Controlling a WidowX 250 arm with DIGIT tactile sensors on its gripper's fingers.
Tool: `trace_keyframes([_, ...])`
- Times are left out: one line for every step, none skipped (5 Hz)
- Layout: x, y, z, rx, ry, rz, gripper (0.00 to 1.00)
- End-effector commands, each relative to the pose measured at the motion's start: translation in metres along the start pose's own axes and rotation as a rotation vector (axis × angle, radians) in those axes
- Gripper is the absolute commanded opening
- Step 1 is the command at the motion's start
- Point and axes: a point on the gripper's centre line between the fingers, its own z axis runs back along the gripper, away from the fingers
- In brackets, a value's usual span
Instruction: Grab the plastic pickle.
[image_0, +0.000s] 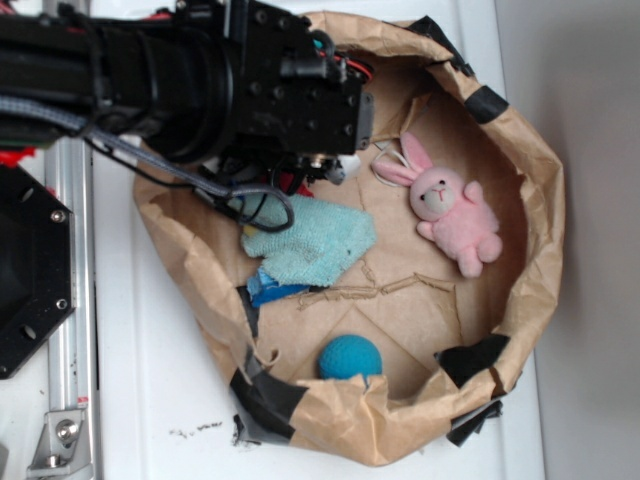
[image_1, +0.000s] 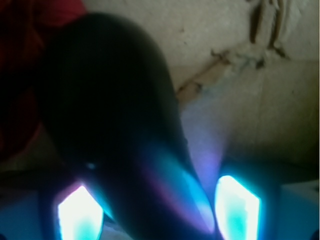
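In the wrist view the plastic pickle (image_1: 110, 100) is a big dark glossy blurred shape very close to the camera. It runs down between the two glowing fingertips (image_1: 80, 215) of my gripper (image_1: 159, 205) and touches both pads. The jaws are closed on it. In the exterior view the pickle and the fingers are hidden under the black arm (image_0: 260, 80), which reaches into the back left of the brown paper bag (image_0: 530, 200).
Inside the bag lie a pink bunny (image_0: 455, 212) at the right, a light aqua cloth (image_0: 310, 245) under the arm, and a teal-blue ball (image_0: 350, 357) at the front. A red blurred thing (image_1: 30, 30) shows at the wrist view's left.
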Motion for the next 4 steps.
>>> trace_keyframes([0.007, 0.009, 0.049, -0.049, -0.179, 0.072, 0.00])
trace_keyframes([0.006, 0.017, 0.105, -0.058, -0.413, 0.216, 0.00])
trace_keyframes([0.007, 0.007, 0.159, -0.029, -0.497, 0.334, 0.00])
trace_keyframes([0.018, -0.005, 0.181, -0.086, -0.496, 0.425, 0.00])
